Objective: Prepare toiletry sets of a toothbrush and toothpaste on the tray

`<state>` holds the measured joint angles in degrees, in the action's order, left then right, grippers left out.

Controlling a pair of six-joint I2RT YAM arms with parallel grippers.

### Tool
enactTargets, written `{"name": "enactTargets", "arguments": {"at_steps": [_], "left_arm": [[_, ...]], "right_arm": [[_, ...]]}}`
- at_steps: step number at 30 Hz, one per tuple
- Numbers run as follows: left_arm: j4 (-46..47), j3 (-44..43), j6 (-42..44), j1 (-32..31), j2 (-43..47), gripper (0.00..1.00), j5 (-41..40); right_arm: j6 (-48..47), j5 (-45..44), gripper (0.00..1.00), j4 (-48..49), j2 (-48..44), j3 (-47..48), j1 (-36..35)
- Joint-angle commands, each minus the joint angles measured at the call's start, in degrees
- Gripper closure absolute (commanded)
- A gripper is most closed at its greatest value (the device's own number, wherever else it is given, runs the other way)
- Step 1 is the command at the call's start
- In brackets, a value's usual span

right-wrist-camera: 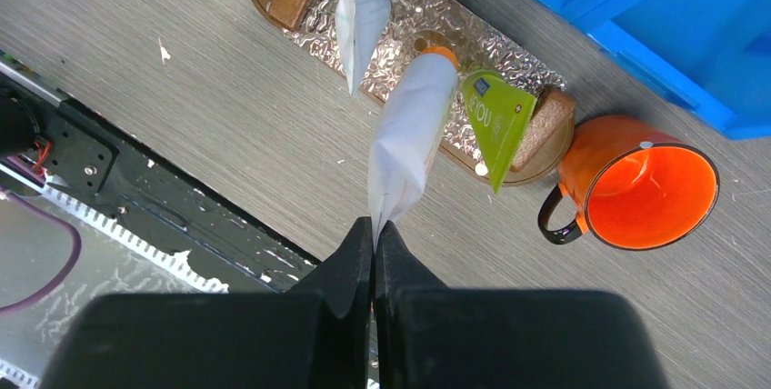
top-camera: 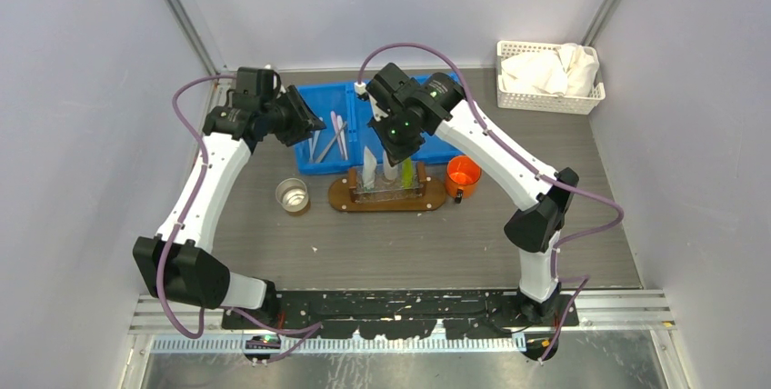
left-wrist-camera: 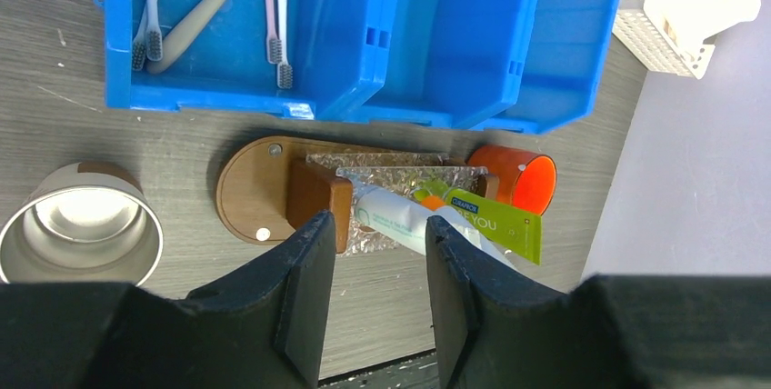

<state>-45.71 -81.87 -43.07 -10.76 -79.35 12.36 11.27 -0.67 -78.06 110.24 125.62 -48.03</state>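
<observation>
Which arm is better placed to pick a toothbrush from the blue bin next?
Left. The left gripper is open and empty, near the toothbrushes in the bin; the right gripper is shut on a white tube at the tray.

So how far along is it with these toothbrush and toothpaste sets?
A white tube and a yellow-green tube stand on the tray. The right hand pinches a third tube by its tail, cap down over it. Left: the toothbrushes lie in the blue bin; the left hand is open, empty.
</observation>
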Motion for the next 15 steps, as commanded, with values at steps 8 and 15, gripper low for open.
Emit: {"name": "enactTargets", "arguments": {"at_steps": [8,15], "left_arm": [[2.7,0.5,-0.1,-0.1,1.1,0.59,1.1],[3.0,0.8,-0.3,-0.1,1.0,0.60,1.2]], "right_arm": [[-1.6,-0.5,0.99,5.4,-3.7,-1.2,1.4],[-1.9,-0.1,0.99,6.7,-4.4,-1.8,1.7]]}}
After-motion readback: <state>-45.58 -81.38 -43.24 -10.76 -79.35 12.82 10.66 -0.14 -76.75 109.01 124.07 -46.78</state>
